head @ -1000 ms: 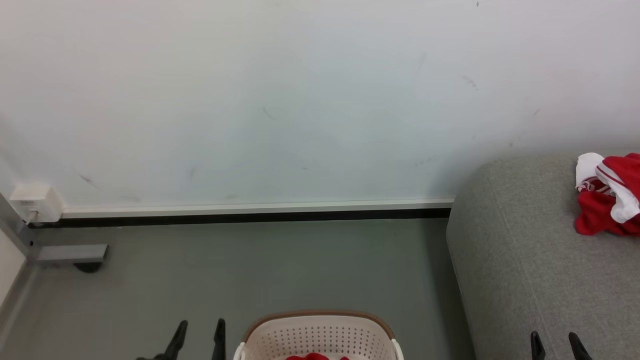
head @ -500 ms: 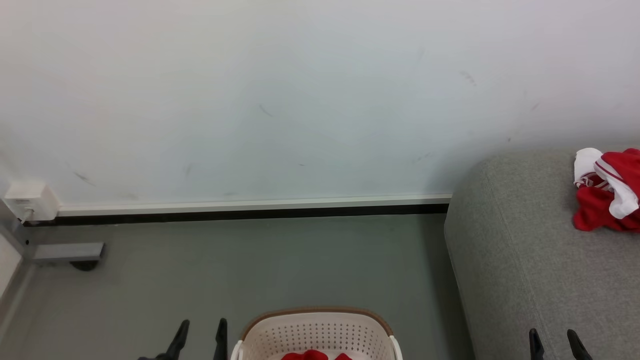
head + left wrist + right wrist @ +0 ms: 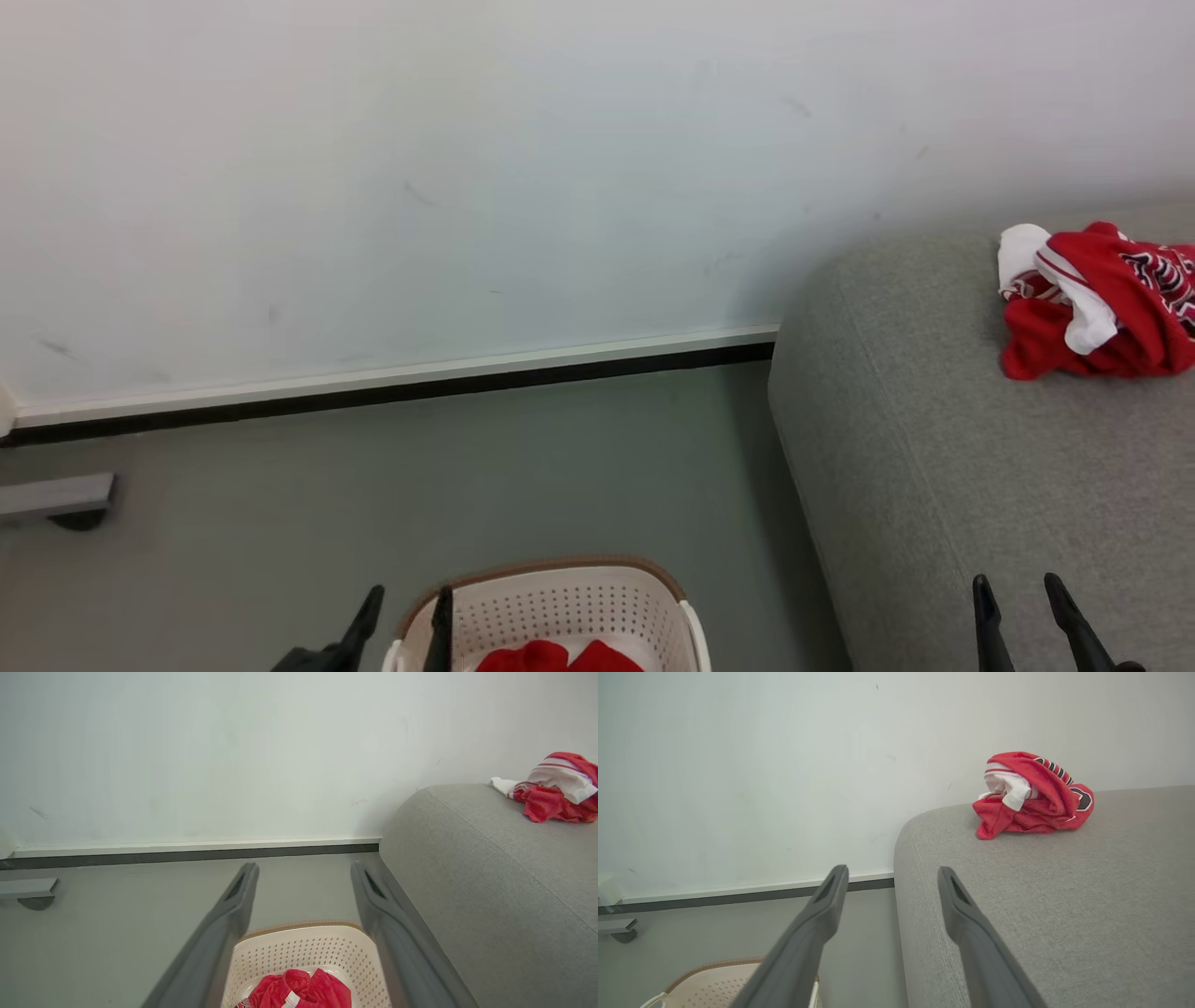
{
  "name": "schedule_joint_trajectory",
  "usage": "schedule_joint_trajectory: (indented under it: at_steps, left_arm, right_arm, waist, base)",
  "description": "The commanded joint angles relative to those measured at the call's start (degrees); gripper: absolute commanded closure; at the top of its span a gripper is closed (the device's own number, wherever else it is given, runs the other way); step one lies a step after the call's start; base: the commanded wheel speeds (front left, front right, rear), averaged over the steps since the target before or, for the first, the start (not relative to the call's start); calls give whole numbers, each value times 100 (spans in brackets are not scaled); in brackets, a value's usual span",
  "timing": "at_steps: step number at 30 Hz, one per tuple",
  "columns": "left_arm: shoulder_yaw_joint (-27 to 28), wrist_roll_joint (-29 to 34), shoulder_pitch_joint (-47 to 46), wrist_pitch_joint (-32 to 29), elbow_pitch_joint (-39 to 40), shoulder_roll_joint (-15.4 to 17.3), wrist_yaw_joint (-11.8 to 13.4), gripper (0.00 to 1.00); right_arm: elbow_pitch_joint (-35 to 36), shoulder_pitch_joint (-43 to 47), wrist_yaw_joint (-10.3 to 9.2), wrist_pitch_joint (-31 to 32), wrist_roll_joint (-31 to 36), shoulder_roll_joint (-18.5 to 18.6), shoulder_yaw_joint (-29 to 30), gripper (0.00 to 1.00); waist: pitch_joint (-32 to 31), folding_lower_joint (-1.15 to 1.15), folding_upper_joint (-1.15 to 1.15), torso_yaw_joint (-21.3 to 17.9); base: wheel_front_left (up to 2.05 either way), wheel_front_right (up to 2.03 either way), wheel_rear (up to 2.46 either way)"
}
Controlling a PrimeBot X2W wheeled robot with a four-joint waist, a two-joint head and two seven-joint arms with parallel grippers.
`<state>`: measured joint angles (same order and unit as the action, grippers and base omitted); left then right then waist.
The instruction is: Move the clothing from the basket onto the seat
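One red garment (image 3: 1092, 308) lies crumpled on the seat (image 3: 934, 485), toward the wall (image 3: 467, 168). A second garment (image 3: 558, 659) sits in the basket (image 3: 560, 602), which stands on the floor (image 3: 373, 485) just left of the seat. The left gripper (image 3: 409, 594) hangs at the basket's left rim with its fingers spread apart and holding nothing, while the right gripper (image 3: 1016, 581) hovers over the seat's near part, well apart from the garment there, its fingers likewise parted and empty.
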<state>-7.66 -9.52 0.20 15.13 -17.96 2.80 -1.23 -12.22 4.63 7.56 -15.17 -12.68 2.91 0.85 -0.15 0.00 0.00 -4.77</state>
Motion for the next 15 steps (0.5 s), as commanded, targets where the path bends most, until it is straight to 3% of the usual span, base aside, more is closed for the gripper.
schedule_joint_trajectory:
  at_steps: [1, 15]
  left_arm:
    - [-18, 92, -81, 3, -52, 18, -32, 0]
    - [-522, 473, -1752, -223, -1855, 110, -264, 0]
  right_arm:
    - [56, -100, -15, 4, 43, 1, 1, 0]
    - [733, -891, -14, 4, -145, 0, -320, 0]
  waist:
    - [103, 0, 0, -146]
    - [1741, 0, 0, -970]
  base:
    - [0, 0, 0]
    - [0, 0, 0]
